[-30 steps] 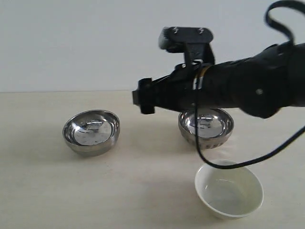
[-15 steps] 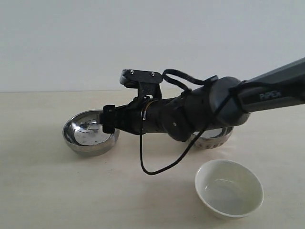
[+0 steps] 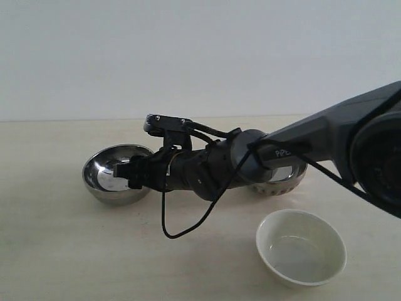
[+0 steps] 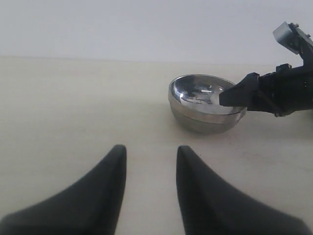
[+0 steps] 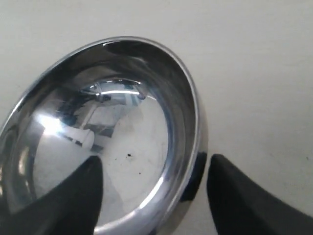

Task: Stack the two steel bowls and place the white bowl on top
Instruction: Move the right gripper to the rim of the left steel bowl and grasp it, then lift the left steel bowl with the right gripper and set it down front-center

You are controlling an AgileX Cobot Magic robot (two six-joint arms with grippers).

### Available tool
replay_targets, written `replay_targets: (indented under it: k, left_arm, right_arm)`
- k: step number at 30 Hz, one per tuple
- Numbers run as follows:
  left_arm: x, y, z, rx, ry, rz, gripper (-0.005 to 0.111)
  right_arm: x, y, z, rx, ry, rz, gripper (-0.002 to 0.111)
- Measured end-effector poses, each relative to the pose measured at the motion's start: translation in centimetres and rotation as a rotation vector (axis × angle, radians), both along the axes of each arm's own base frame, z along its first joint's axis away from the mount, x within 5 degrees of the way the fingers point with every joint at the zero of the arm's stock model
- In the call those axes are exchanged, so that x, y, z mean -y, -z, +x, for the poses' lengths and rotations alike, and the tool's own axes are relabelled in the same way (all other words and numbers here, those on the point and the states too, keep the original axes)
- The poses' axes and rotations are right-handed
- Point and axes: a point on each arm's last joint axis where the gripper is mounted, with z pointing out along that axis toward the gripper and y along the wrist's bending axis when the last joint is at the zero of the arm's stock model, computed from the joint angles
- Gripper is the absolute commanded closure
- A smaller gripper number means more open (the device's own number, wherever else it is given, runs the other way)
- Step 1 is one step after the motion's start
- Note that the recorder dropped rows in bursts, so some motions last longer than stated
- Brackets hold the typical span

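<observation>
Right gripper [image 3: 128,175]: jaws spread, straddling the smooth steel bowl [image 3: 100,180] at its rim, one finger inside, one outside; left gripper [image 4: 149,152] likewise spread, farther off.

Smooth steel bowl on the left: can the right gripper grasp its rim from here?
Probably yes: the right gripper is open, one finger inside the smooth steel bowl and one outside its rim.
</observation>
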Motion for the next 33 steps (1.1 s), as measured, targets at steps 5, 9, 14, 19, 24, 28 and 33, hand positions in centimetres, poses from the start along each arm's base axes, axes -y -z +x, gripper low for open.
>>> replay_targets:
  k: [5,9,14,19,24,28,33]
  left_arm:
    - [0.0,0.0,0.0,0.0,0.0,0.0,0.074]
    - [0.0,0.0,0.0,0.0,0.0,0.0,0.074]
    - [0.0,0.0,0.0,0.0,0.0,0.0,0.074]
    - [0.0,0.0,0.0,0.0,0.0,0.0,0.074]
    - [0.0,0.0,0.0,0.0,0.0,0.0,0.074]
    - [0.0,0.0,0.0,0.0,0.0,0.0,0.074]
    - [0.0,0.0,0.0,0.0,0.0,0.0,0.074]
  right_arm:
    - [0.0,0.4,0.0,-0.007,0.003,0.001,0.108]
    - [0.0,0.6,-0.1,-0.014,0.001,-0.008,0.108]
    - [0.6,-1.8,-0.6,-0.036,-0.026,-0.104,0.108]
    - [1.8,-6.1,-1.6,-0.036,-0.082,-0.227,0.108]
    - [3.6,-8.5,-3.4,-0.052,-0.134,-0.329,0.108]
    - [5.7,-8.6,-5.5,-0.066,-0.147,-0.358,0.108]
    - [8.5,-7.9,-7.0,-0.11,-0.128,-0.389,0.108]
